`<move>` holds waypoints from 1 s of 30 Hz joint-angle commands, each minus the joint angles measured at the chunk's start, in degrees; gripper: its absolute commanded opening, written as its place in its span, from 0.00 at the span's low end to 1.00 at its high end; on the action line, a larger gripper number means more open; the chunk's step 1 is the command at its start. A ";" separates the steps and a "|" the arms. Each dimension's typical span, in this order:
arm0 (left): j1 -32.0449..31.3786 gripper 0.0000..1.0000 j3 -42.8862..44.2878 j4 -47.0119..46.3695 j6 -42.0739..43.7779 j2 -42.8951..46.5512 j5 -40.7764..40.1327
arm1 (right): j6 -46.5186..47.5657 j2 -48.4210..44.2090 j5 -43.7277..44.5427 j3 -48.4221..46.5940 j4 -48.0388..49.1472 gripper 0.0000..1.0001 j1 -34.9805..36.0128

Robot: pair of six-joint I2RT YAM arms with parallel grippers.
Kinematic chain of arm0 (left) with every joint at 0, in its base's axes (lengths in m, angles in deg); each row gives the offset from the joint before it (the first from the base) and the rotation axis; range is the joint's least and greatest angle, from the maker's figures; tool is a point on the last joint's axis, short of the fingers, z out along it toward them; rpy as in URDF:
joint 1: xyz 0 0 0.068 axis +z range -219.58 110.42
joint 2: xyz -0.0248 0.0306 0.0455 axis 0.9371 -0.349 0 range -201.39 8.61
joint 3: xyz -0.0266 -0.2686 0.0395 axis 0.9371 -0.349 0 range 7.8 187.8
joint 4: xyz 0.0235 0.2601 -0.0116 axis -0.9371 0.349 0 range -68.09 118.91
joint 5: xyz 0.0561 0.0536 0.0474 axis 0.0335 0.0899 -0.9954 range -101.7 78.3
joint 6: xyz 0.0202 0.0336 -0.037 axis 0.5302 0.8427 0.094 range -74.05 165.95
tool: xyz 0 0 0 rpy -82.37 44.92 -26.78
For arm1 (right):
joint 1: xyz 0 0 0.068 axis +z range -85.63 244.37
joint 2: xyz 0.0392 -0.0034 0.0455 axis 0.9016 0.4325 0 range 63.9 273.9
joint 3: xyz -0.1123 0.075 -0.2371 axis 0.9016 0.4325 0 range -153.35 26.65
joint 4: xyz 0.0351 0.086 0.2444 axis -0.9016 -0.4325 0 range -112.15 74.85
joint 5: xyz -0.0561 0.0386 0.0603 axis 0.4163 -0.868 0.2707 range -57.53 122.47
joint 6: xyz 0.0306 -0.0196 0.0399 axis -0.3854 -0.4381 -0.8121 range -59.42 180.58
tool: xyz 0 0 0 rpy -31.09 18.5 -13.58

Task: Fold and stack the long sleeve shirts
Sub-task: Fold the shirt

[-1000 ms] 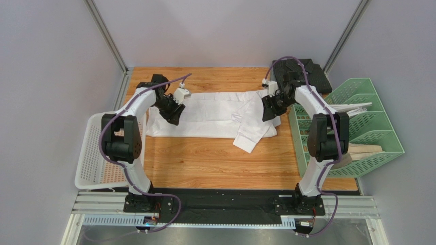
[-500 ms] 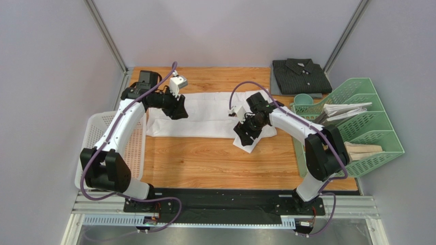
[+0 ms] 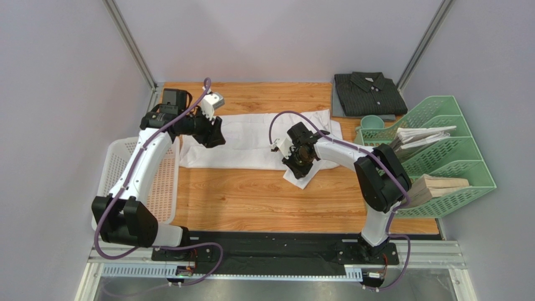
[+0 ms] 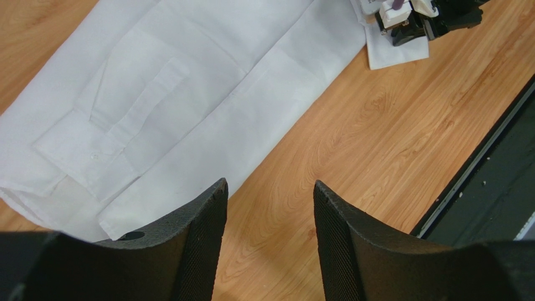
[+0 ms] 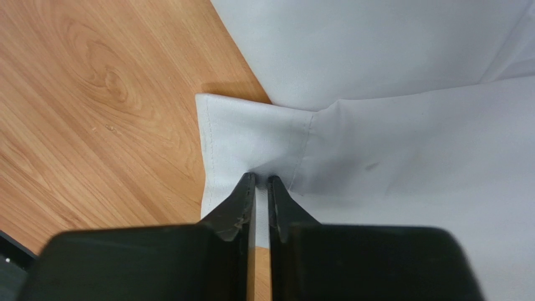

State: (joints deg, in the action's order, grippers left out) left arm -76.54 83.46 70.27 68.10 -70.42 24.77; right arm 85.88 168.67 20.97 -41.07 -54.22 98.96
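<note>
The white long sleeve shirt [image 3: 251, 141] lies spread flat across the middle of the wooden table, one sleeve folded down to its front right. My right gripper [image 3: 295, 158] is down on that sleeve's cuff [image 5: 251, 135], jaws pinched together with white cloth between them [image 5: 261, 179]. My left gripper [image 3: 213, 135] hovers above the shirt's left part, open and holding nothing [image 4: 270, 185]; below it are the other sleeve's cuff and placket [image 4: 94, 150]. The dark striped shirt [image 3: 367, 94] sits folded at the back right corner.
A white mesh basket [image 3: 119, 182] stands on the table at its left edge. A green file rack [image 3: 452, 150] holding papers [image 3: 421, 133] stands along the right side, with a teal cup [image 3: 372, 122] next to it. A black strip [image 4: 490, 182] borders the table's near edge.
My right arm swung from beside the dark shirt down to the white sleeve's cuff and shut on it. My left arm shifted slightly toward the back left, still open.
</note>
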 commanded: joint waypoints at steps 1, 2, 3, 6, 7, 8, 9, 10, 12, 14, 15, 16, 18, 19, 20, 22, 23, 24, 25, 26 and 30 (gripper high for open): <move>0.98 0.59 0.45 0.24 -0.36 2.03 -0.96 | 0.63 2.64 0.70 -1.52 -2.67 0.00 0.31; 1.16 0.59 0.37 0.42 -0.53 2.29 -0.79 | 1.32 0.54 0.18 -2.84 -5.46 0.00 -0.39; 1.33 0.59 0.28 0.42 -0.62 2.38 -0.70 | 1.51 -0.44 -0.79 -6.68 -7.06 0.00 -1.10; 1.34 0.59 0.19 0.60 -0.79 2.56 -0.26 | 2.65 -3.68 -4.04 -15.29 -11.90 0.00 -3.73; 1.34 0.59 0.19 0.51 -0.88 2.65 -0.17 | 2.65 -4.04 -5.27 -17.86 -12.69 0.00 -4.52; 1.34 0.59 0.37 0.42 -0.88 2.56 -0.08 | 2.91 -4.31 -6.41 -20.06 -14.87 0.00 -5.92; 1.34 0.59 0.37 0.33 -0.88 2.47 -0.08 | 2.74 -4.31 -7.47 -21.99 -15.68 0.00 -6.55; 1.34 0.59 0.37 0.16 -0.97 2.38 -0.08 | 2.39 -4.05 -9.04 -25.67 -16.21 0.00 -7.16; 1.42 0.59 0.28 -0.19 -1.23 2.38 0.01 | 1.69 -3.70 -11.33 -28.59 -18.14 0.00 -8.22; 1.51 0.59 0.37 -0.54 -1.50 2.47 0.53 | 0.98 -3.87 -13.18 -31.41 -18.59 0.00 -8.92; 1.69 0.59 0.45 -0.72 -1.93 2.56 1.14 | 0.63 -3.96 -13.54 -32.20 -18.67 0.00 -9.10; 1.69 0.59 0.46 -1.07 -2.20 2.91 1.58 | 0.37 -4.31 -14.32 -32.99 -18.41 0.00 -9.36; 1.86 0.59 0.72 -1.42 -2.73 3.00 2.81 | -0.33 -4.57 -14.94 -36.07 -17.45 0.00 -10.68; 1.86 0.59 0.98 -1.69 -3.16 2.74 3.43 | -0.69 -4.84 -15.82 -37.21 -17.01 0.00 -11.29; 1.86 0.59 1.42 -1.69 -3.34 2.73 4.13 | -0.86 -4.84 -16.61 -39.48 -16.05 0.00 -12.60; 1.86 0.59 1.95 -2.13 -3.52 2.47 5.80 | -1.21 -4.75 -18.28 -42.04 -14.81 0.00 -14.02; 1.86 0.59 2.56 -2.21 -3.52 2.30 6.33 | -0.96 -4.32 -19.33 -44.57 -14.37 0.00 -15.33; 1.86 0.59 2.83 -2.48 -3.43 2.21 7.20 | -0.69 -4.05 -20.30 -45.64 -14.19 0.00 -15.78; 1.86 0.59 3.09 -2.83 -3.34 2.03 7.47 | 0.09 -3.70 -21.35 -46.53 -14.19 0.00 -16.13; 1.86 0.59 3.44 -3.18 -3.08 2.03 7.65 | 0.54 -3.17 -21.80 -47.49 -14.28 0.00 -16.57; 1.86 0.59 3.88 -6.69 -4.92 2.56 8.88 | -3.40 -2.03 -21.45 -49.61 -11.74 0.00 -16.66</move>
State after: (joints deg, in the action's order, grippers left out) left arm -75.05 84.57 68.50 65.33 -69.58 29.64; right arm 86.01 165.81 2.34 -87.85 -69.85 82.00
